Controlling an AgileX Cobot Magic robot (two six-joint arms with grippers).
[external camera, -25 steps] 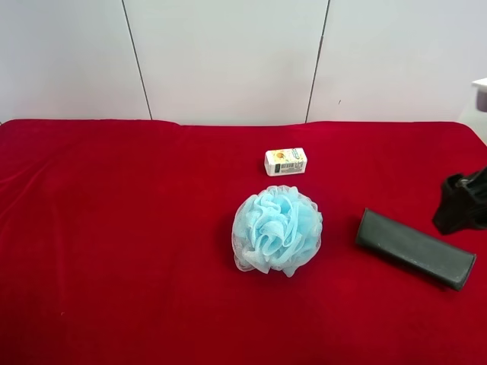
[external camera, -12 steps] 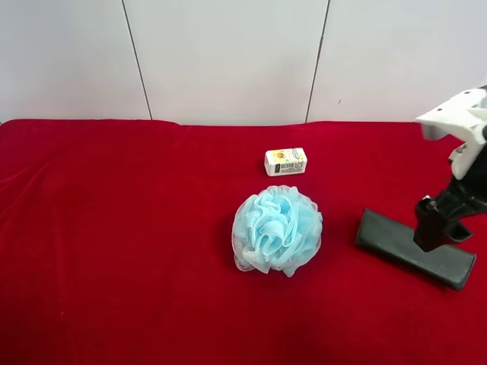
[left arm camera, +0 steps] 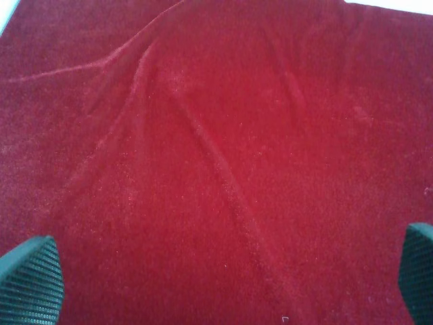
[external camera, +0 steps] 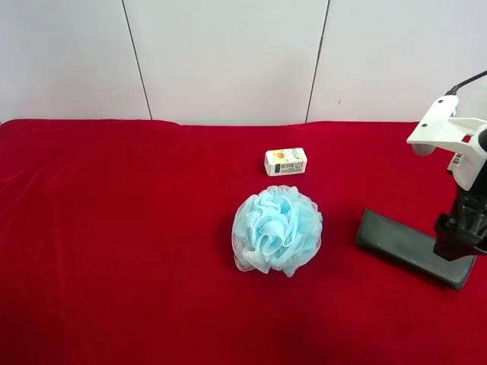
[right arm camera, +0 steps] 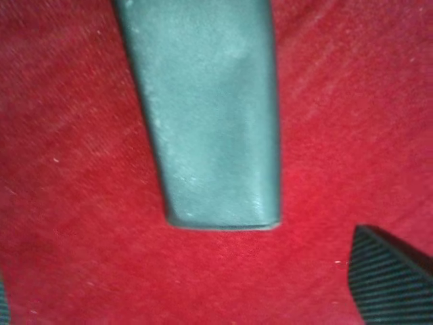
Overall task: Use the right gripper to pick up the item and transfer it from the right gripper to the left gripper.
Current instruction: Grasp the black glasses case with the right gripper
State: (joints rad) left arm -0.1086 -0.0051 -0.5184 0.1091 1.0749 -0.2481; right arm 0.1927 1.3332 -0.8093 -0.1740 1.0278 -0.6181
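From the high camera I count, from left to right on the red cloth (external camera: 114, 228), one light blue puff (external camera: 276, 230), one small white box (external camera: 285, 161) behind it on the far side, and one dark case (external camera: 407, 245) lying flat at the right, well apart from the puff. The right gripper (external camera: 456, 247) with its white bracket stands over the right end of the case.

Only the right wrist camera shows me that this end lies between the fingers (right arm camera: 392, 277), which are wide apart and do not touch it.

The left gripper (left arm camera: 223, 284) I see only in its own wrist view. Its two fingertips (left arm camera: 30, 281) are also spread wide, over wrinkled red cloth, and hold nothing.
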